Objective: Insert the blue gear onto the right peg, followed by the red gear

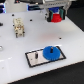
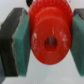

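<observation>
The blue gear lies flat on the white black-bordered plate, toward its end at the exterior view's right. One thin dark peg stands on the plate at the exterior view's left; the right peg pokes up through the blue gear's centre hole. High at the back, my gripper hangs shut on the red gear. In the wrist view the red gear fills the middle, its centre hole showing, clamped between two teal pads.
A small beige object stands on the white table at the exterior view's left. The table's dark edge runs along the front and the exterior view's right.
</observation>
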Motion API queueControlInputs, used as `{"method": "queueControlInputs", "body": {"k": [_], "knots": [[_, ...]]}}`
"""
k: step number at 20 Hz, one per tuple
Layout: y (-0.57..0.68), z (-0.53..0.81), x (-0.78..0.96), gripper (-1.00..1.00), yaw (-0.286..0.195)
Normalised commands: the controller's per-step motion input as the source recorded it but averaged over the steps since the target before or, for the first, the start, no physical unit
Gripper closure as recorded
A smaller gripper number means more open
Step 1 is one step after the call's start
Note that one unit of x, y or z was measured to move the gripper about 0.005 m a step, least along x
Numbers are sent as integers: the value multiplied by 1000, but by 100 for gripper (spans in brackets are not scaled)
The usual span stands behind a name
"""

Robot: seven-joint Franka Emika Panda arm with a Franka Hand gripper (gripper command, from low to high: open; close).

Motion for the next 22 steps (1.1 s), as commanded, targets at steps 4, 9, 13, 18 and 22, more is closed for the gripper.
{"method": "queueControlInputs", "body": {"k": [4,9,13,18,22], "knots": [[-26,321,894,100,0],[-74,293,874,100,0],[-147,235,852,100,0],[-229,131,793,100,0],[-248,30,660,100,0]]}}
